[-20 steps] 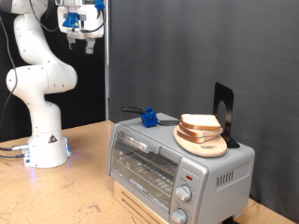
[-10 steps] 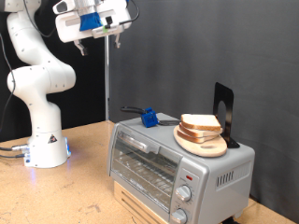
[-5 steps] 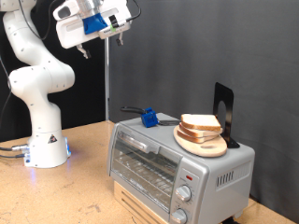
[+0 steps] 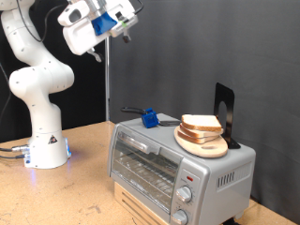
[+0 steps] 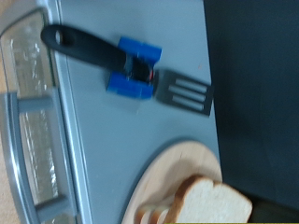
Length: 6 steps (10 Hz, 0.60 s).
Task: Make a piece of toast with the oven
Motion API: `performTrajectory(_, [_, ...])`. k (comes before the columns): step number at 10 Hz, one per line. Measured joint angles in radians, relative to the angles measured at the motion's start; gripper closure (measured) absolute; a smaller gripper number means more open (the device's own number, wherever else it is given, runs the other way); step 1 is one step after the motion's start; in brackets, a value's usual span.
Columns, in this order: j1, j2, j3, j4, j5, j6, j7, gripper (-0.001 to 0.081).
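The oven [image 4: 169, 164] is a silver-grey box at the exterior view's lower right, with its glass door shut and two knobs [image 4: 184, 195] on its front panel. On its roof a round wooden plate [image 4: 208, 146] carries the piece of toast [image 4: 201, 123], pale with a brown crust and lying on top of another slice. My gripper [image 4: 122, 26] hangs high at the exterior view's top, far above and to the left of the oven, tilted towards it. The wrist view looks down on the oven roof [image 5: 93, 131], the plate [image 5: 173, 173] and the toast [image 5: 206, 203]. No fingers show there.
A black spatula in a blue holder [image 4: 147, 118] lies on the oven roof beside the plate, seen close in the wrist view as the spatula [image 5: 131, 73]. A black upright stand [image 4: 223, 112] rises behind the plate. The arm's white base [image 4: 45, 141] stands on the wooden table at the left.
The hand has swung from the exterior view's upper left towards the right and tilted, now pointing down towards the oven roof. The oven, plate and bread have not moved.
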Motion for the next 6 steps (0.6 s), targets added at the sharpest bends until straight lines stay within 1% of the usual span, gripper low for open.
performTrajectory(1, [-0.002, 0.018, 0.004, -0.003, -0.005, 0.033, 0.014, 0.0124])
performTrajectory(2, [-0.007, 0.03, 0.007, -0.006, -0.016, 0.047, 0.027, 0.0124])
performTrajectory(4, [-0.021, 0.041, 0.007, -0.007, -0.036, 0.048, 0.045, 0.0124])
performTrajectory(6, [-0.027, 0.044, 0.0, -0.006, -0.035, 0.048, 0.053, 0.0124])
